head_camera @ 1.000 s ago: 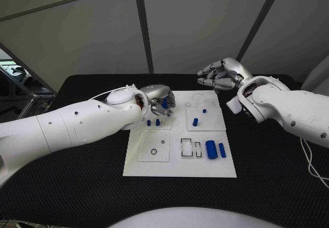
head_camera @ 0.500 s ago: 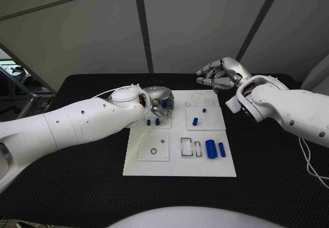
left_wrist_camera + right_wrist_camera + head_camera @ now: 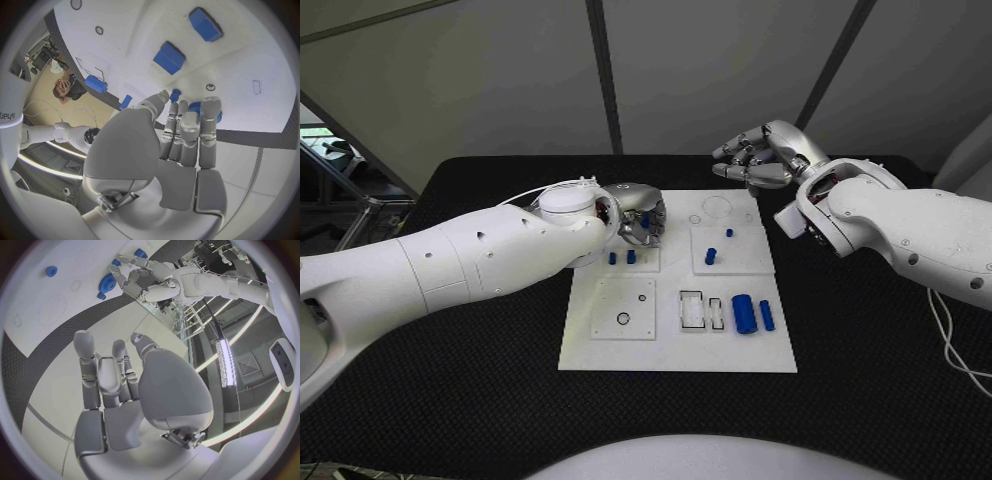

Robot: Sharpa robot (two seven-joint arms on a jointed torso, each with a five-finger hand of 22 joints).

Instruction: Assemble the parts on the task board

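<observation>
The white task board [image 3: 678, 345] lies mid-table. My left hand [image 3: 635, 215] reaches down over its far left part, fingers [image 3: 187, 125] curled and close together. A small blue round part [image 3: 195, 106] sits at their tips, against the board; the right wrist view shows this part [image 3: 108, 284] beside the left hand [image 3: 134, 277]. My right hand [image 3: 764, 155] hovers above the board's far edge, fingers [image 3: 100, 375] apart and holding nothing. Two blue pegs [image 3: 622, 257] stand just in front of the left hand.
Two more blue pegs [image 3: 711, 257] stand in the board's right block. Two blue cylinders [image 3: 744, 314] lie near its front right, beside rectangular slots [image 3: 692, 310]. A round hole [image 3: 622, 319] is at the front left. Black table [image 3: 473, 380] surrounds the board.
My left arm has edged slightly rightwards, and the blue part still shows between the fingers as before. The right hand has barely moved.
</observation>
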